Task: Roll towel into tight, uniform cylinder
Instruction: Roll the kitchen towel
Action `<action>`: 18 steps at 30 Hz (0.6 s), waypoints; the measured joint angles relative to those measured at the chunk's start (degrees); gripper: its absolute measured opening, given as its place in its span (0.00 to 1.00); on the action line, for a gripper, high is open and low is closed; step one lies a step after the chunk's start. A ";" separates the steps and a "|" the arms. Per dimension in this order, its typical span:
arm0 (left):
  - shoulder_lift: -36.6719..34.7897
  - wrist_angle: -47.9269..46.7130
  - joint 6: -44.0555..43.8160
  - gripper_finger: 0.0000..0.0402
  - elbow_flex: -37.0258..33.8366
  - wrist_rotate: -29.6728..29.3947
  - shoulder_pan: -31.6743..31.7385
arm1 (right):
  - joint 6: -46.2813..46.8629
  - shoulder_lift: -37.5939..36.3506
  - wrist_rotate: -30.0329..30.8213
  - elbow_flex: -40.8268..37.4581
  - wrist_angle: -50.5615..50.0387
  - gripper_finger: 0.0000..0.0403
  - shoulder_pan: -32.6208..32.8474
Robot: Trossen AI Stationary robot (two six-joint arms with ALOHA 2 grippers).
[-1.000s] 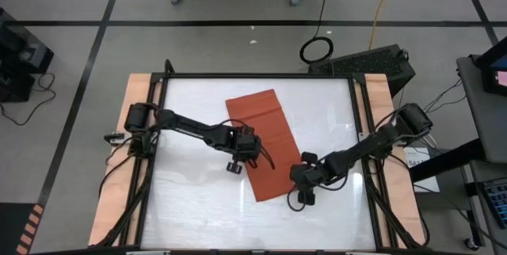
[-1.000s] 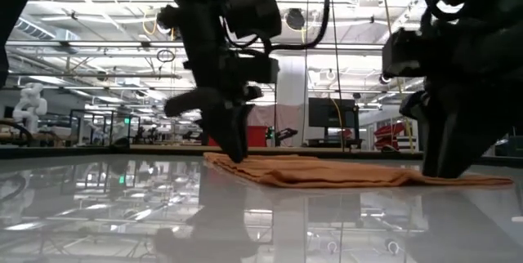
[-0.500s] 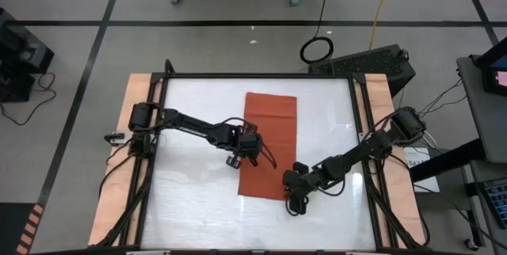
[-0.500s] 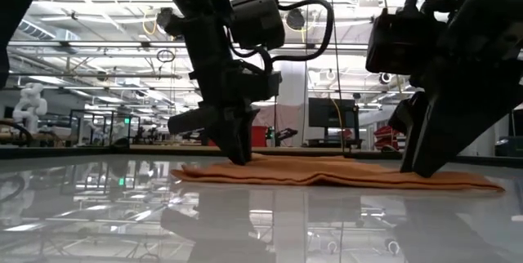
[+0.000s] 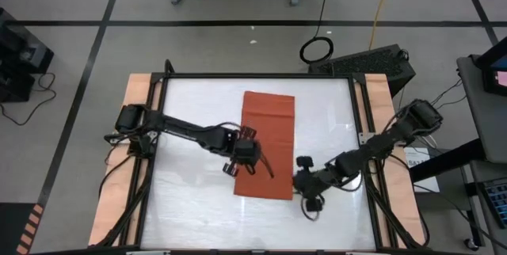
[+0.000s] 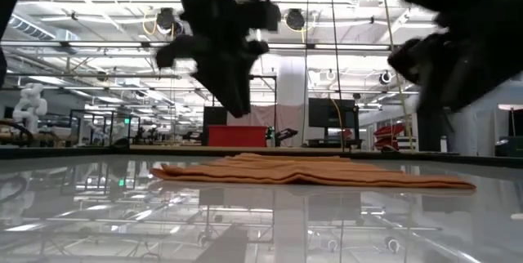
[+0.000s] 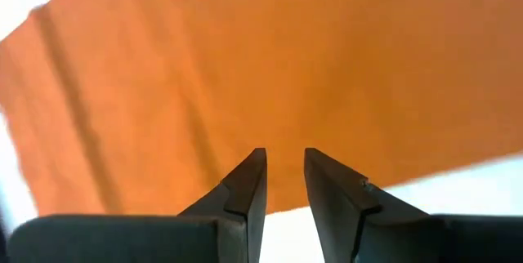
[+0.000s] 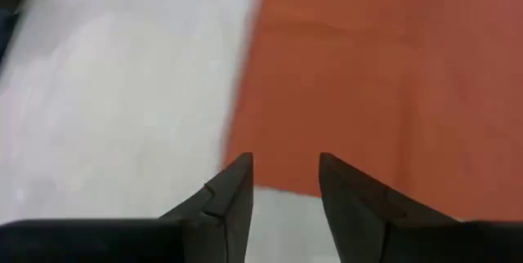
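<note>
The flat rust-orange rectangular thin cloth towel (image 5: 265, 142) lies spread out on the glossy white desk (image 5: 190, 199), near the middle and slightly right of centre. Its long side runs from the far edge toward the near edge, with the near end angled a little to the left. It is not rolled; in the low view the towel (image 6: 315, 171) sits low on the desk with only shallow wrinkles.

The left pincer (image 5: 238, 165) is about midway along the towel's length, over the left edge of the cloth. In the left wrist view the left pincer (image 7: 283, 183) has its two dark fingers (image 7: 245, 183) spread with a narrow gap, nothing between them, and the towel (image 7: 245, 75) fills most of the view beyond the tips, its edge against white desk just past them. In the low view it hangs above the cloth, not touching.

The right pincer (image 5: 305, 192) is just off the towel's near-right corner, over bare desk beside the cloth. In the right wrist view the right pincer (image 8: 284, 188) has its fingers (image 8: 233, 189) spread apart, holding nothing; the towel (image 8: 368, 75) lies ahead of the tips and white desk to one side. In the low view it is blurred, raised clear of the towel.

Both arms reach in from opposite desk sides.
</note>
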 joint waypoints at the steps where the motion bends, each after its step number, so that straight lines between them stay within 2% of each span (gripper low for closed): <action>1: -0.42 -0.88 0.00 0.23 0.00 0.93 -1.18 | -2.82 0.04 -0.14 0.01 -0.59 0.33 1.22; 4: -0.69 -1.31 0.24 0.23 -1.08 1.66 -5.57 | -11.51 2.14 0.44 -0.05 0.42 0.33 4.72; 7: -0.55 0.32 1.79 0.23 -4.68 1.32 -10.33 | -17.03 4.51 5.34 -0.04 0.69 0.33 7.57; 10: -0.55 4.27 1.26 0.23 -8.14 -0.84 -14.20 | -18.33 6.11 8.55 -0.06 0.95 0.33 8.68; 18: -0.55 5.51 -5.98 0.23 -9.27 -3.06 -19.37 | -21.53 7.05 8.67 -0.04 6.33 0.33 8.97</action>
